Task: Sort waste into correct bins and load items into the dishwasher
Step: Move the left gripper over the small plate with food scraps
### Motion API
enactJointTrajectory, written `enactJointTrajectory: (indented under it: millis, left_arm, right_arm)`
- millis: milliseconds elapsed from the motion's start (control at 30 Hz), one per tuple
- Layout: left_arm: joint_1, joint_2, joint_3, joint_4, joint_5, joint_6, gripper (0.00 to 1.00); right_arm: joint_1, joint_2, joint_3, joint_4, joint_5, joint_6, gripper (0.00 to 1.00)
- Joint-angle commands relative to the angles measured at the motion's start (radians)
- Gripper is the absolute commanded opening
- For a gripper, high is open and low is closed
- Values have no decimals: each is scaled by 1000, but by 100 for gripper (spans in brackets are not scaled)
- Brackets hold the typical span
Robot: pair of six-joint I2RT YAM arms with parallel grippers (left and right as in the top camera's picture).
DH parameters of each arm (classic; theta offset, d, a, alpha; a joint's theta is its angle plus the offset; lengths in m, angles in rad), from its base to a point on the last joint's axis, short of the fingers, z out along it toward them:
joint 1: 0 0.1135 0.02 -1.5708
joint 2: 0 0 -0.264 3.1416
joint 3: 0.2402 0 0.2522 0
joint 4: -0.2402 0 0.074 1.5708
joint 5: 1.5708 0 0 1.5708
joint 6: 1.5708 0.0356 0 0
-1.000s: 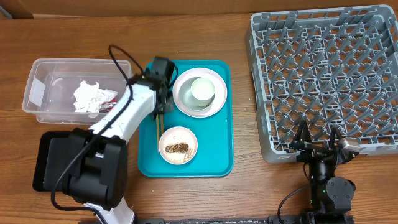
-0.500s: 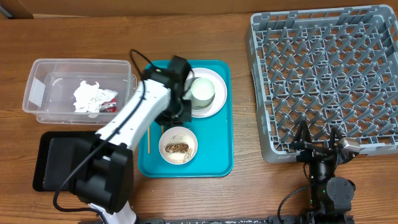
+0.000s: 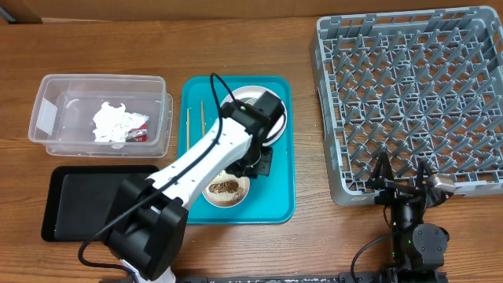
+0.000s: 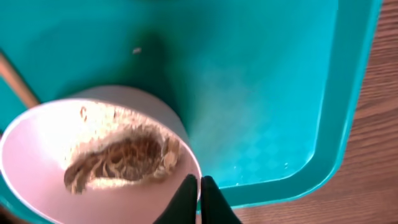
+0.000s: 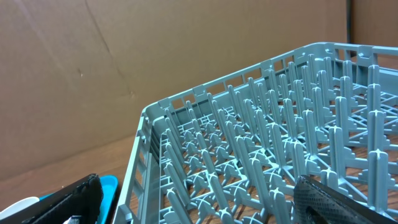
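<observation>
A white bowl [image 3: 222, 189] [image 4: 93, 168] holding rice and a brown food scrap [image 4: 118, 158] sits at the front of the teal tray [image 3: 279, 196]. My left gripper [image 3: 250, 173] [image 4: 199, 193] is shut, its tips together right at the bowl's right rim. The white plate [image 3: 280, 126] is half hidden beneath that arm. Two chopsticks [image 3: 189, 126] lie on the tray's left side. The clear tub [image 3: 47, 110] holds the napkin [image 3: 114, 122] and red wrapper [image 3: 138, 134]. My right gripper [image 3: 401, 185] [image 5: 199, 211] is open beside the grey rack [image 3: 413, 94].
The black tray [image 3: 78, 200] lies at the front left, partly under the left arm's base. The rack's front wall and pegs [image 5: 261, 155] stand close before the right gripper. Bare wooden table lies between the teal tray and the rack.
The left arm swung right, from the chopsticks beside the plate across to the food bowl's right rim. The chopsticks now lie uncovered on the tray's left. The right arm stayed still.
</observation>
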Motion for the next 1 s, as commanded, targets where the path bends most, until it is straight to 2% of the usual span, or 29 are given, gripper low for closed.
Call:
enactJointTrajectory:
  millis: [0, 200, 467, 700, 800, 967]
  left_arm:
    - [-18, -22, -12, -10, -61, -65, 12]
    - [-18, -21, -57, -4, -55, -69, 22]
    - [-19, -21, -123, 73, 47, -71, 21]
    - [-19, -21, -132, 74, 45, -68, 21]
    - [-21, -21, -145, 89, 45, -68, 15]
    - [-30, -21, -201, 146, 46, -68, 14]
  right_arm:
    - [-3, -11, -10, 5, 10, -6, 100]
    - [-3, -11, -10, 5, 10, -6, 100]
    - [-3, -11, -10, 5, 10, -7, 100]
    - [-3, -11, -10, 5, 10, -6, 100]
    - [-3, -11, -10, 5, 10, -7, 100]
    - [-3, -11, -10, 5, 10, -6, 100]
